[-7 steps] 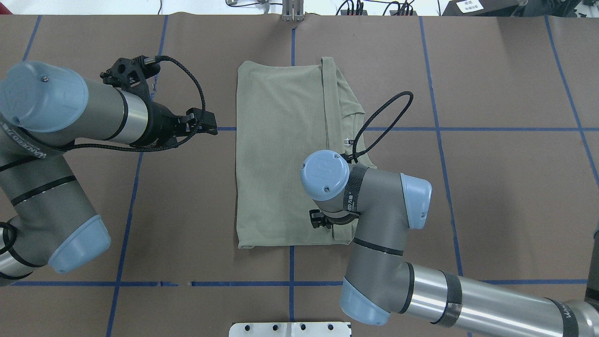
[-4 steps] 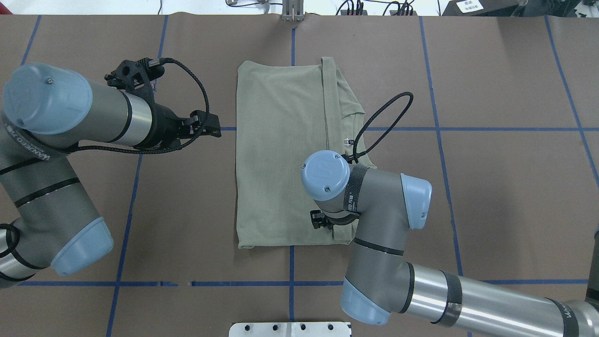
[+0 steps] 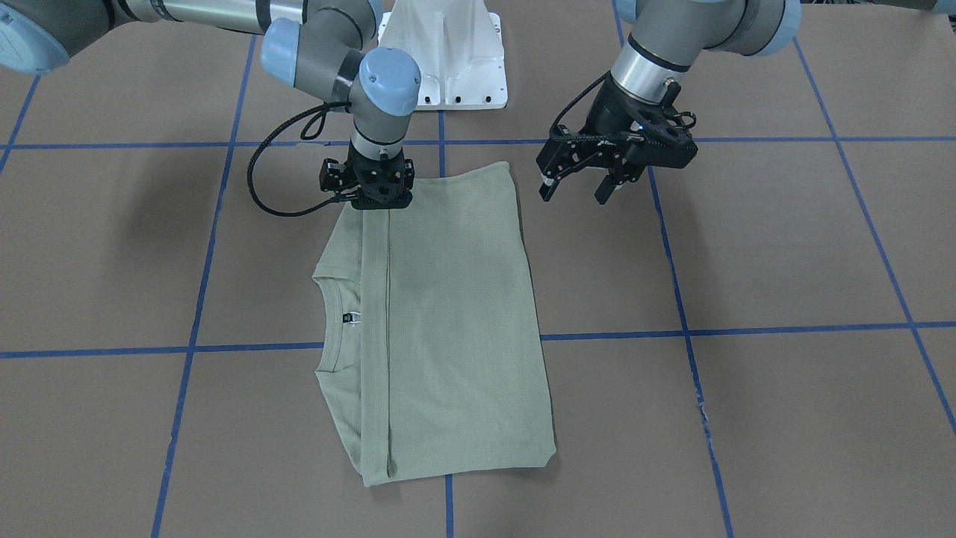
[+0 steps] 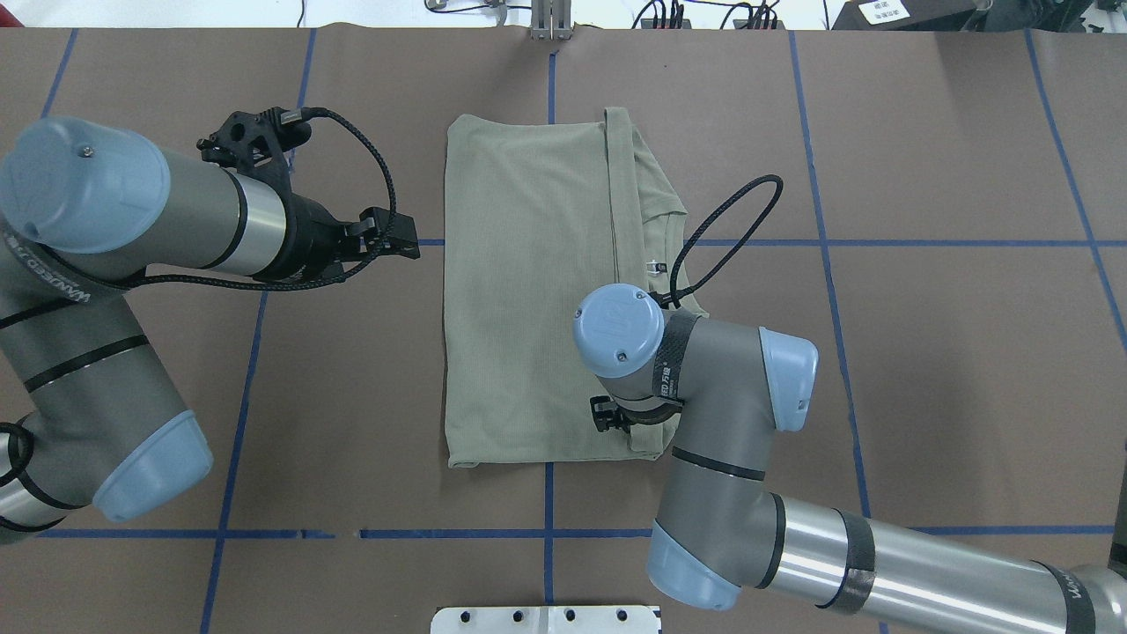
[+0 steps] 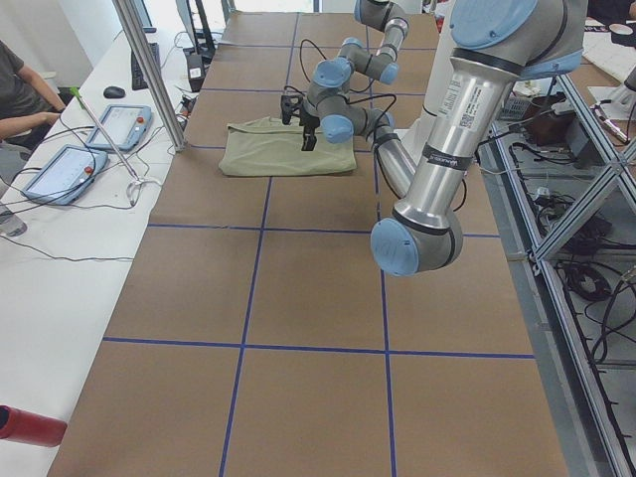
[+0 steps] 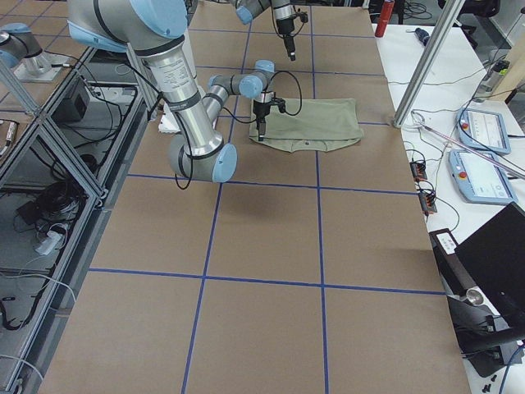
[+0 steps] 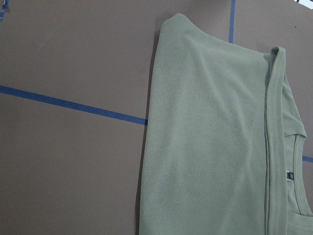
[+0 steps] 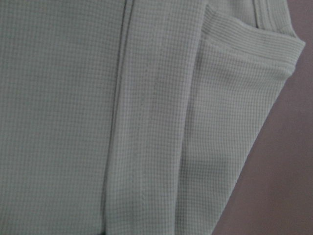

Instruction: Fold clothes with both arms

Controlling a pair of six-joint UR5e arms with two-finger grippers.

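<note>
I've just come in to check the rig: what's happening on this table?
Mid-fold: a pale sage-green knit shirt lies folded into a rectangle on the brown table. The right gripper is down on the shirt's edge nearest the robot, and its grip is unclear. The left gripper hovers open beside the shirt, touching nothing.

sage-green shirt [image 3: 448, 321], brown blue-gridded table [image 3: 784, 246]

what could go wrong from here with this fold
The right gripper is down at the shirt's corner nearest the robot while the left gripper hangs open, off the cloth. A one-sided pull would likely skew the stacked layers. The right arm's black cable loops beside the shirt and might catch the fabric on a sweep.
</note>
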